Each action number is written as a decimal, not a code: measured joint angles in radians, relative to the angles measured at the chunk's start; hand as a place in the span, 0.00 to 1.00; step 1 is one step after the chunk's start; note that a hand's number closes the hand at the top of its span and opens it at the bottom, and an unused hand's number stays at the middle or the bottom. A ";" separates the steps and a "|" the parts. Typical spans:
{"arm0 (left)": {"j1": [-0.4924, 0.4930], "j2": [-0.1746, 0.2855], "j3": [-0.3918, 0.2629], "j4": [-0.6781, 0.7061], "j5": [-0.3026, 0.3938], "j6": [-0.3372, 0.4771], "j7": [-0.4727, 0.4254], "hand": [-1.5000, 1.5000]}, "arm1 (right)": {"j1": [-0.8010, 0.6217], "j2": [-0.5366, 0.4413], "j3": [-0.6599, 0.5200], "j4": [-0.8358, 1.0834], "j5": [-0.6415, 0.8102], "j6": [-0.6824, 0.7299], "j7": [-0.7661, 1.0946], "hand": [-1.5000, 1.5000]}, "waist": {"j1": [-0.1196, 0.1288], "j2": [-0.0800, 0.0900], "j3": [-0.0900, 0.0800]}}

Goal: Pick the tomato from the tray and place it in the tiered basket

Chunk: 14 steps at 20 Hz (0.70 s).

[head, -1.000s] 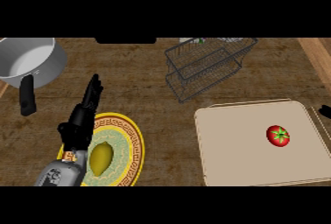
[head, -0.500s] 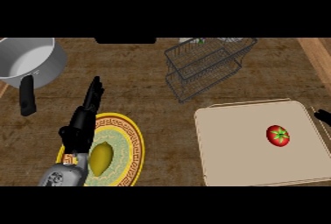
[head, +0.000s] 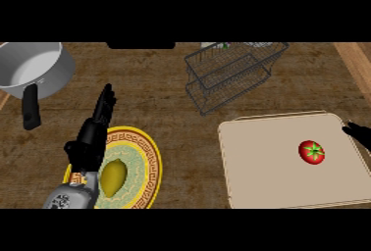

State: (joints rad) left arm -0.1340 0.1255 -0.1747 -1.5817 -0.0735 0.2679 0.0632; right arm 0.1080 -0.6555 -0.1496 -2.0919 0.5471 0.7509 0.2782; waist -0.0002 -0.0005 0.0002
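Even, muted light — soft, faint shadows

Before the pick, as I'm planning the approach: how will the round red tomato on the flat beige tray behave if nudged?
The round red tomato is rounded and lies free, so it would probably roll if nudged. The flat beige tray shows only a low rim, which may not stop it. Its smooth skin could slip.

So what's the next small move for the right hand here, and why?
Probably bring the right hand inward over the tomato. The tomato lies on the tray, ungrasped, and that hand shows only at the tray's right edge, near it but apart. The left hand rests open over the plate, farther away.
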 measured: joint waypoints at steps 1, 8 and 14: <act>0.002 -0.002 0.001 -0.005 0.001 -0.005 -0.001 0.50 | -0.009 -0.003 0.006 0.012 0.021 -0.006 -0.023 0.00 | 0.000 0.000 0.000; -0.012 -0.014 0.029 0.017 -0.014 -0.021 -0.008 0.50 | -0.017 0.010 0.013 0.101 0.174 -0.083 -0.145 0.00 | 0.000 0.000 0.000; -0.020 -0.034 0.035 0.013 -0.034 -0.028 0.010 0.50 | -0.008 0.071 0.016 0.163 0.270 -0.139 -0.164 0.00 | -0.001 0.000 0.000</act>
State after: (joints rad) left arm -0.1544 0.0912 -0.1399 -1.5692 -0.1077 0.2400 0.0728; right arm 0.0999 -0.5842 -0.1340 -1.9290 0.8167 0.6114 0.1138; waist -0.0017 -0.0003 0.0000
